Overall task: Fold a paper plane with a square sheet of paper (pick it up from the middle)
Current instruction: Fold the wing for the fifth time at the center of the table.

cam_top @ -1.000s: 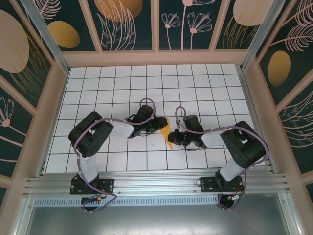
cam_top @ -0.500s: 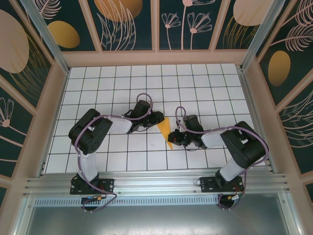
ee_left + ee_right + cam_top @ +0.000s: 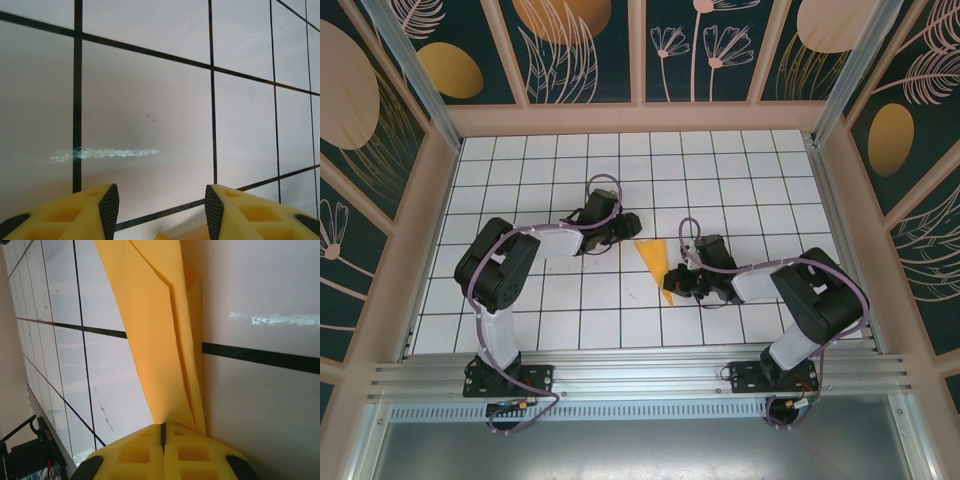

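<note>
The sheet of paper [image 3: 653, 258], already folded into a narrow orange-yellow wedge, lay on the counter [image 3: 740, 190] between the two arms. The right hand [image 3: 671, 283] was the one in contact. In the right wrist view that hand [image 3: 162, 432] had its fingers pressed together on the pointed end of the paper [image 3: 160, 330]. From there the wedge ran straight out ahead of the fingertips and widened as it went, its layered creases lying along that same line. The long axis therefore pointed away from the right hand, toward the left arm's side.

The left hand [image 3: 626, 229] stood just beside the broad free end, apart from it and holding nothing. In its own view the hand [image 3: 161, 210] was spread, with bare white counter [image 3: 150, 90] ahead of the pads. A sliver of orange showed at the bottom edge, close under the hand and behind its fingertips, and this was probably a corner of the paper.

My judgement was that any next fold would need the left hand to reach the broad end, which lay behind its fingertips, while the right pinned the point.
</note>
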`<state>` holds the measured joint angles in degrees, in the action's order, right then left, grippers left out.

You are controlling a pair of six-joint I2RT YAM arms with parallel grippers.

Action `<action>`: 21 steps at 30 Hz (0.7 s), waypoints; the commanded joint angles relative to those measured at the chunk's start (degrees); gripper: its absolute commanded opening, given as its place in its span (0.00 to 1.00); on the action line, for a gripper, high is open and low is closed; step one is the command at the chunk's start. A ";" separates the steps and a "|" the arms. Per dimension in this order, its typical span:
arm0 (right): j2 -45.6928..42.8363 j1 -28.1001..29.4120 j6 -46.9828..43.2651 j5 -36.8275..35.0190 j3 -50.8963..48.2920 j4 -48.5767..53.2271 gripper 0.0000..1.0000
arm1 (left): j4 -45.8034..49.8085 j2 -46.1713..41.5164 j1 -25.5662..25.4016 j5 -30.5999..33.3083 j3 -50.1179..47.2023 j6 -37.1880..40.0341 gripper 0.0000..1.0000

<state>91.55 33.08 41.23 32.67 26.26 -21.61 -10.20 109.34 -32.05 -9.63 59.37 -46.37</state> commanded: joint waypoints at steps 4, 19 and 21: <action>-2.47 0.41 -0.73 -2.81 2.43 9.67 0.09 | 1.74 -10.49 -0.07 -3.05 -5.74 -0.32 0.52; -25.37 -5.21 -1.71 -16.92 0.95 21.41 0.29 | 2.19 -17.93 -7.67 -0.69 -14.64 -8.01 0.59; -25.64 -5.23 -1.68 -16.78 -0.14 20.99 0.29 | 3.15 -16.28 -8.92 0.27 -13.35 -8.51 0.60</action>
<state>66.70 27.99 39.33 17.65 28.18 -3.16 -9.45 90.85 -39.59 -11.92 43.75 -53.39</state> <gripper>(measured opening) 0.290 0.599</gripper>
